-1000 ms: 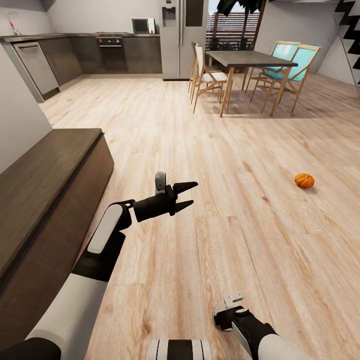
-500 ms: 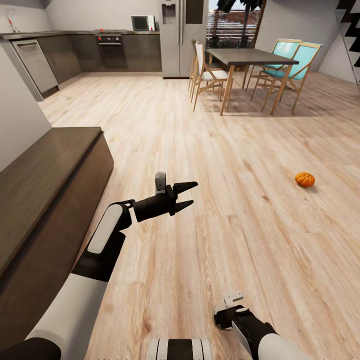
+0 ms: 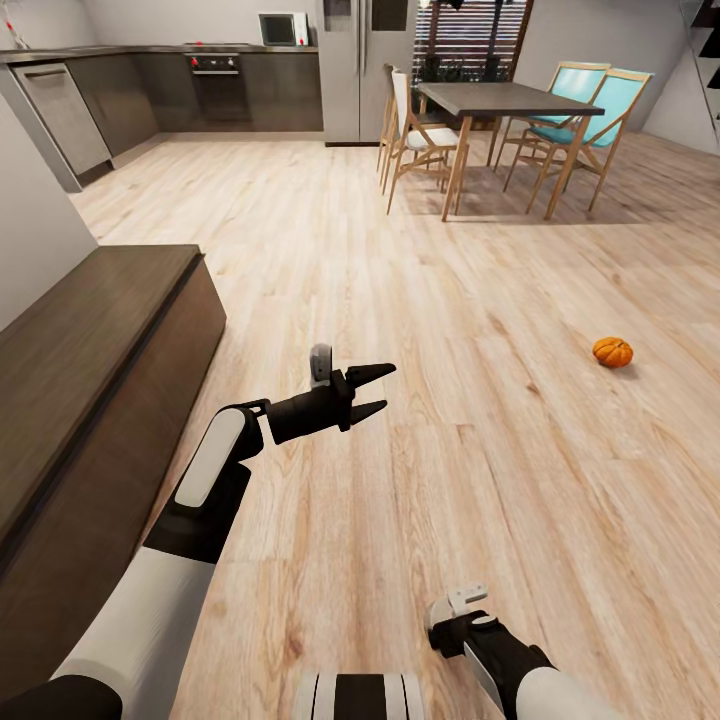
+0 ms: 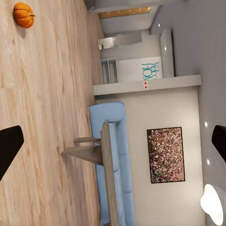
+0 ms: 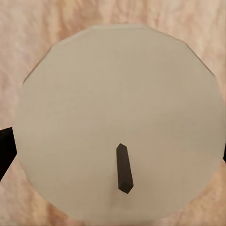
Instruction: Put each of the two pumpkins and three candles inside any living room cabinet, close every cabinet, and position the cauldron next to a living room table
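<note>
One pumpkin (image 3: 612,352) sits on the bare wood floor (image 3: 420,300), upright, squat and round with no clear long axis; in the left wrist view the same pumpkin (image 4: 24,14) shows a short stem on top. It lies well apart from the left gripper (image 3: 378,390), ahead of it and far off to the robot's right, with open floor between them. The left gripper hangs over the floor with its two dark fingers spread and nothing between them, pointing forward and rightward. The cabinet (image 3: 90,380), a long low dark-brown unit, runs along the robot's left side with its flat top bare and its front flush and closed; the left arm is just beside its front face. The right gripper (image 3: 455,625) is low near the robot's base; whether its fingers are spread or clenched cannot be told. The right wrist view looks straight down onto a pale round candle (image 5: 117,122) with a dark wick, its axis pointing up at the camera, a dark fingertip (image 5: 4,150) at its edge. Farther ahead stand a dining table (image 3: 505,98) with wooden chairs (image 3: 415,135), two teal chairs (image 3: 590,105), a fridge (image 3: 360,65) and grey kitchen cupboards (image 3: 200,90), well apart from the pumpkin. The left wrist view also shows a blue sofa (image 4: 115,165) and a framed picture (image 4: 165,155).
</note>
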You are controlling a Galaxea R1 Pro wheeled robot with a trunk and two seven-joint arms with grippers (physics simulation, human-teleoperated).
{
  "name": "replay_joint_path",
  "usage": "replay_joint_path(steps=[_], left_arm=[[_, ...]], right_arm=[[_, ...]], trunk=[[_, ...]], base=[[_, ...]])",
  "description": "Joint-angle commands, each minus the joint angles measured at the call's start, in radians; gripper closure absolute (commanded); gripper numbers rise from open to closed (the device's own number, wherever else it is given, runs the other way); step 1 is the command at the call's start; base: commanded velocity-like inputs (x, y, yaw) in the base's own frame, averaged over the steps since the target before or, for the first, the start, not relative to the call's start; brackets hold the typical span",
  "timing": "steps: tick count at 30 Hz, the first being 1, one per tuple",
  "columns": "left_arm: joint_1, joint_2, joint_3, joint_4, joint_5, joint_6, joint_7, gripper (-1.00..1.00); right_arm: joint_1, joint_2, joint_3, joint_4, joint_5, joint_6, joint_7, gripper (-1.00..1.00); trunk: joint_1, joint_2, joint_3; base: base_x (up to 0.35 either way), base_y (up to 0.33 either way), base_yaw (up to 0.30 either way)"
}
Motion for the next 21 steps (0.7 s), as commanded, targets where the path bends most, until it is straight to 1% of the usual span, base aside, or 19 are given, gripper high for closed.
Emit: replay_joint_path(steps=[1,15,16,21], left_arm=[[0.000,0.000,0.000,0.000,0.000,0.000,0.000,-1.00],[0.000,0.000,0.000,0.000,0.000,0.000,0.000,-1.00],[0.000,0.000,0.000,0.000,0.000,0.000,0.000,-1.00],[0.000,0.000,0.000,0.000,0.000,0.000,0.000,-1.00]], right_arm=[[0.000,0.001,0.000,0.000,0.000,-0.001,0.001,-1.00],[0.000,-0.002,0.000,0.000,0.000,-0.005,0.002,-1.00],[0.000,-0.002,0.000,0.000,0.000,-0.006,0.002,1.00],[0.000,0.000,0.000,0.000,0.001,-0.008,0.002,1.00]], trunk=[[0.000,0.000,0.000],[0.000,0.000,0.000],[0.000,0.000,0.000],[0.000,0.000,0.000]], base=[[0.000,0.000,0.000],[0.000,0.000,0.000],[0.000,0.000,0.000],[0.000,0.000,0.000]])
